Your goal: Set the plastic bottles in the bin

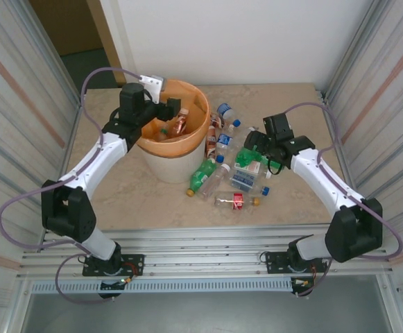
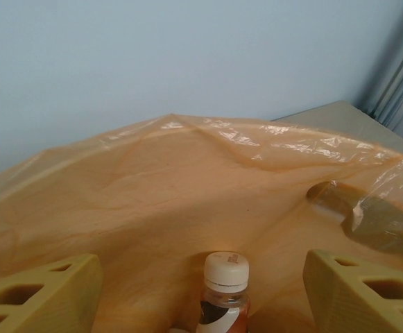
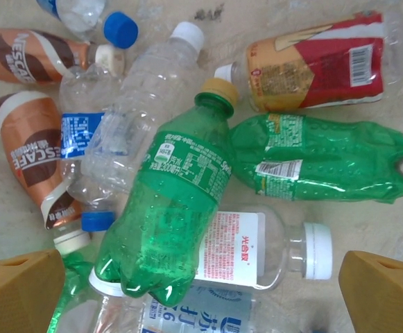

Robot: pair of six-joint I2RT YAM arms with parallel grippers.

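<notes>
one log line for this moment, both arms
left gripper open over bin | cream-capped bottle in bin beyond its jaws | right gripper open above green bottle | bottle pile on table

Cannot follow the white-capped bottle (image 2: 225, 291) below its shoulder at the left wrist view's bottom edge, nor the blue-lettered clear bottle (image 3: 187, 313) past the right wrist view's, nor read anything on the heap of bottles (image 1: 232, 177) from above.
</notes>
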